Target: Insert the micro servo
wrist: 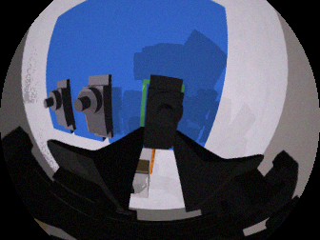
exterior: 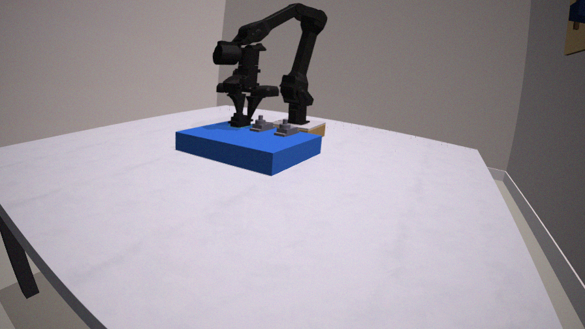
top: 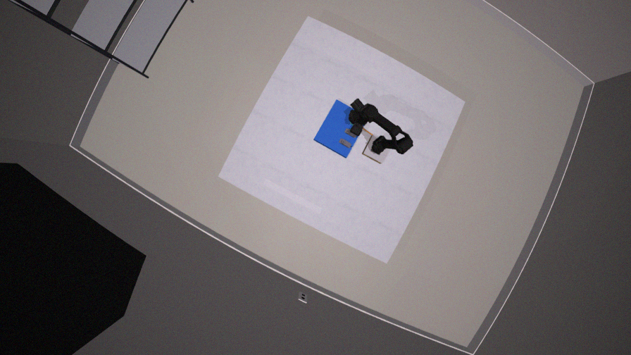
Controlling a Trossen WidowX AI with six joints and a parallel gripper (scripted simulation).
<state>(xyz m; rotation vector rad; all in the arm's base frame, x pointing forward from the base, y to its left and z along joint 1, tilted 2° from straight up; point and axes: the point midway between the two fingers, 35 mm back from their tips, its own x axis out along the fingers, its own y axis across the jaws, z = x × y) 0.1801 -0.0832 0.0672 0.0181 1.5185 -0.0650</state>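
Note:
The blue deck (top: 328,132) (exterior: 245,151) (wrist: 128,36) lies on the white table. My gripper (exterior: 241,115) (wrist: 159,131) points straight down over the deck's back edge and is shut on the dark micro servo (exterior: 239,121) (wrist: 164,103). The servo sits upright at deck level, inside the green-marked pocket outline (wrist: 145,96). I cannot tell whether its ears lie flat. A bit of orange cable (wrist: 145,168) shows below the servo in the wrist view. In the overhead view the arm's wrist hides the servo.
Two grey mounted servos (exterior: 260,123) (exterior: 285,130) (wrist: 98,105) (wrist: 63,105) stand on the deck just right of the gripper. The arm's base stands on a wood-edged plate (exterior: 318,127) (top: 372,157) beside the deck.

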